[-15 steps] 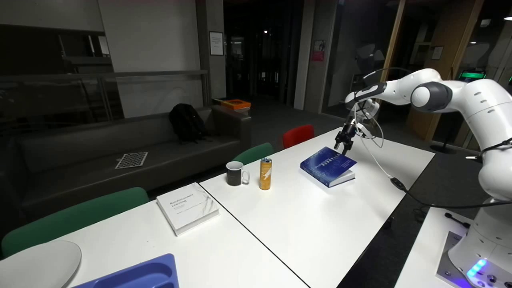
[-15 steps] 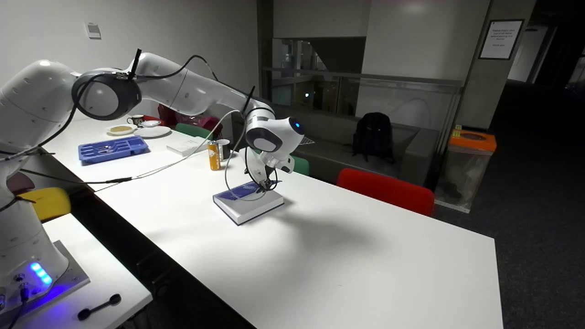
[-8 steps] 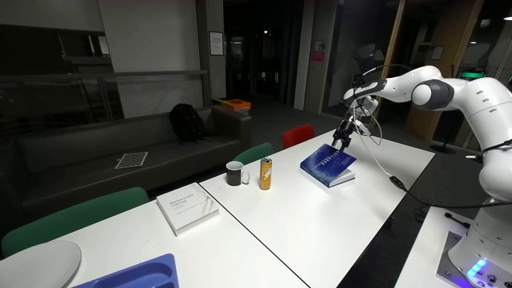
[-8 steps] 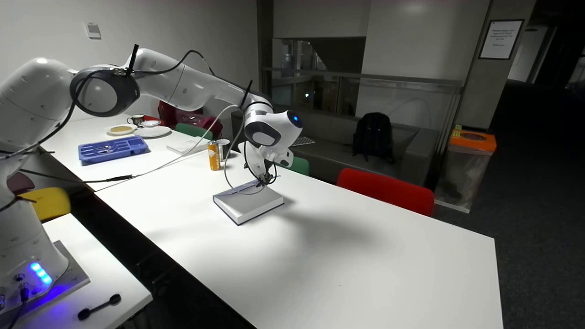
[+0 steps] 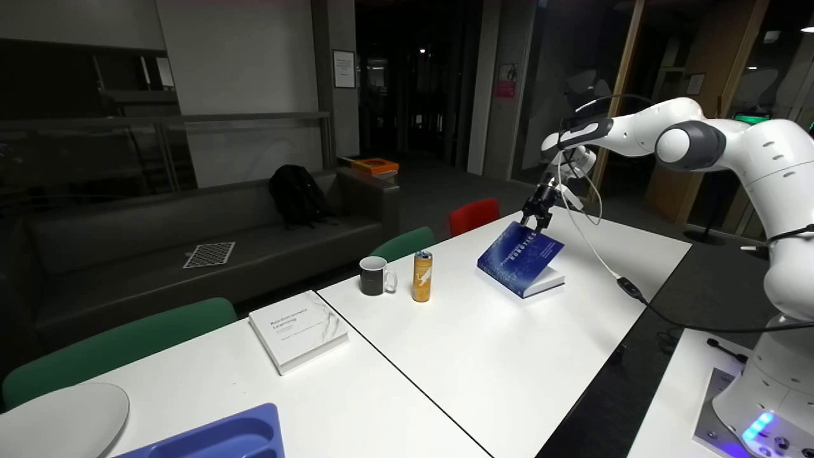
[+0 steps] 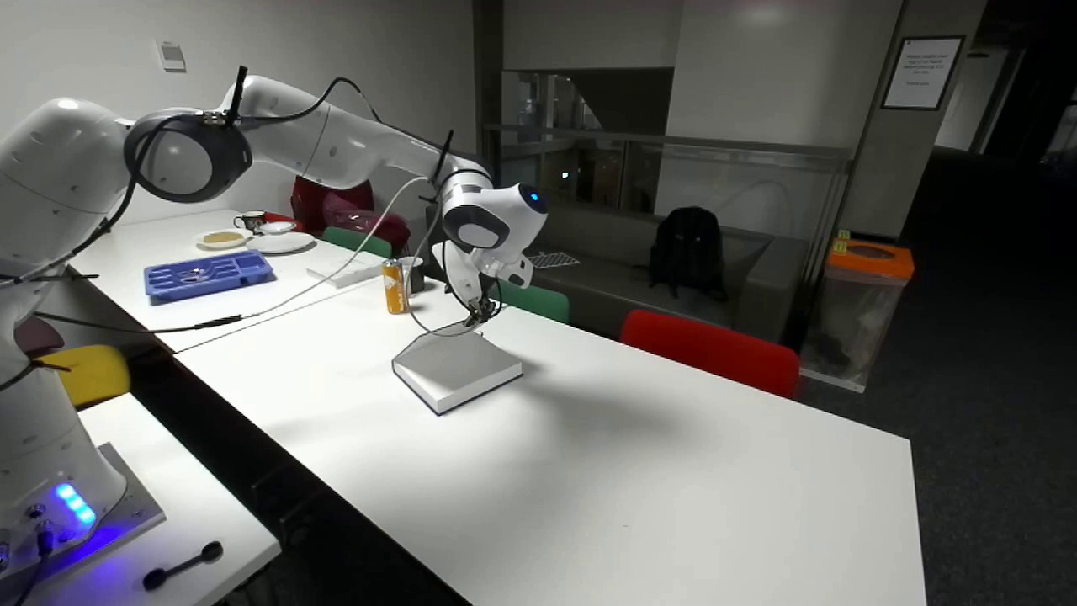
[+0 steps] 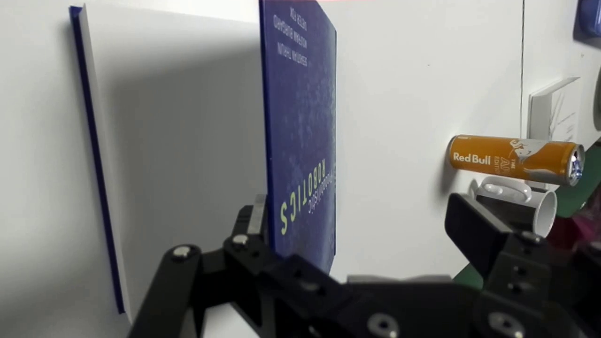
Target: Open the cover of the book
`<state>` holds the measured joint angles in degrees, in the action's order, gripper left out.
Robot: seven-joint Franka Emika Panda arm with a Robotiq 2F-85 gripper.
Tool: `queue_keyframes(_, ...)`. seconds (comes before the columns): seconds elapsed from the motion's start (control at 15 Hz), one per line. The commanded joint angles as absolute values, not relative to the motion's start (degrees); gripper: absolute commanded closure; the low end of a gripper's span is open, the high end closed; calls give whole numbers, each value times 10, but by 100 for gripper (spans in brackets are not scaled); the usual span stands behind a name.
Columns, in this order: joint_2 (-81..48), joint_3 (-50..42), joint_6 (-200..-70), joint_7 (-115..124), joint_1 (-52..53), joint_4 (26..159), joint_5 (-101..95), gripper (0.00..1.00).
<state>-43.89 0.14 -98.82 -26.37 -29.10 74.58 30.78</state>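
The book lies on the table with its white page block (image 6: pixel 458 370) showing; the pages also show in the wrist view (image 7: pixel 188 126). Its blue cover (image 5: pixel 523 257) is raised at a steep tilt, still joined along the spine. In the wrist view the cover (image 7: pixel 300 122) stands between the fingers, much nearer the left finger. My gripper (image 7: pixel 364 213) is open. Its left finger is on the inner side of the cover, at the free edge, and seems to touch it. The right finger is well clear of the front face. The gripper (image 5: pixel 533 222) is at the cover's raised edge.
An orange can (image 5: pixel 421 277) and a mug (image 5: pixel 374 276) stand beyond the spine side of the book. A white book (image 5: pixel 299 331) and a blue tray (image 6: pixel 209 275) lie farther along the table. A red chair (image 6: pixel 711 349) stands at the table's edge.
The gripper has moved up and toward the spine side. The cover has tilted up more steeply with it, and more of the pages show. The book's body has stayed in place.
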Motion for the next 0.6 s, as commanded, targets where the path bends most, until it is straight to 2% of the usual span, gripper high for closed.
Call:
queue_keyframes(0.0,-390,5,-1010,-249,-278,795,320,0)
queue_keyframes(0.53,-342,3,-1058,-241,-227,843,311,0)
